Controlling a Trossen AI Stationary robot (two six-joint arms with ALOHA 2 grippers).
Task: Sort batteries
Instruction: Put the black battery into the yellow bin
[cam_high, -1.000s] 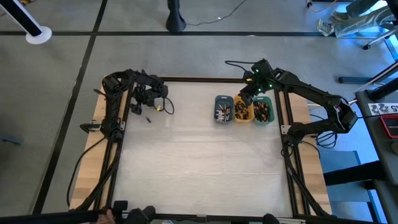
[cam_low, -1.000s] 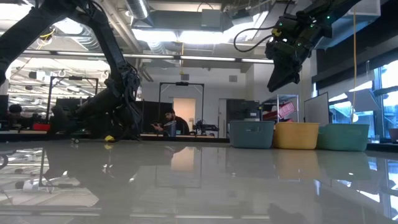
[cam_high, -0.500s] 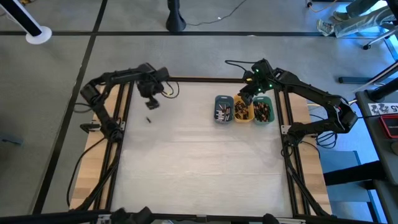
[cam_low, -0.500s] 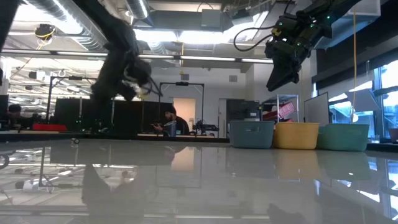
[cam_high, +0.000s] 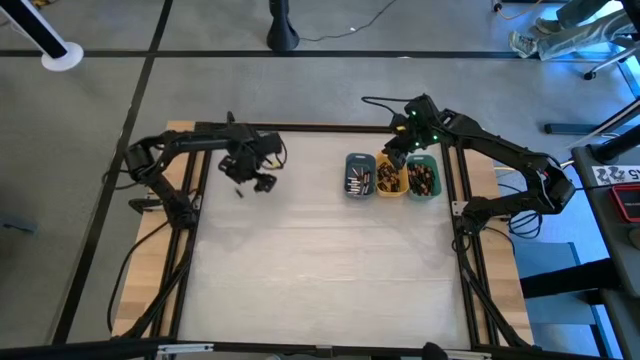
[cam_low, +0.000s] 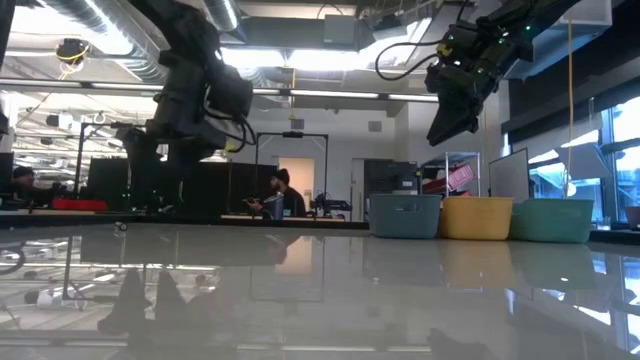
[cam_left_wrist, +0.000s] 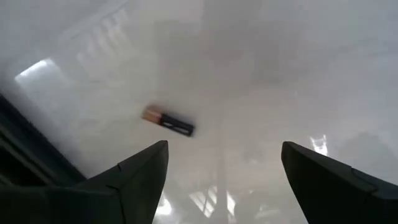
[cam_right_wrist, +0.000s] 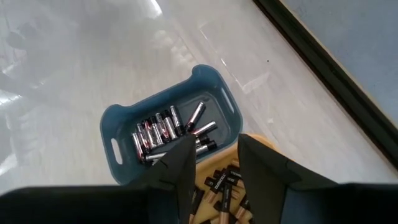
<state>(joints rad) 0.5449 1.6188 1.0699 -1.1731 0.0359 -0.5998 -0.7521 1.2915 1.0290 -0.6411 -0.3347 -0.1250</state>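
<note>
Left end effector (cam_high: 262, 181) now inboard, wide open, empty, near lone battery (cam_left_wrist: 168, 122).

No lettering is legible anywhere. The batteries (cam_right_wrist: 217, 182) in the orange tray (cam_high: 390, 180) carry small pale marks, too tiny to make out. A white card (cam_high: 622, 175) with dark figures lies off the table at the right, also unreadable.

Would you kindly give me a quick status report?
Left claw open above one loose battery. Right claw empty, over the blue tray and orange tray. Nothing in the way.
</note>
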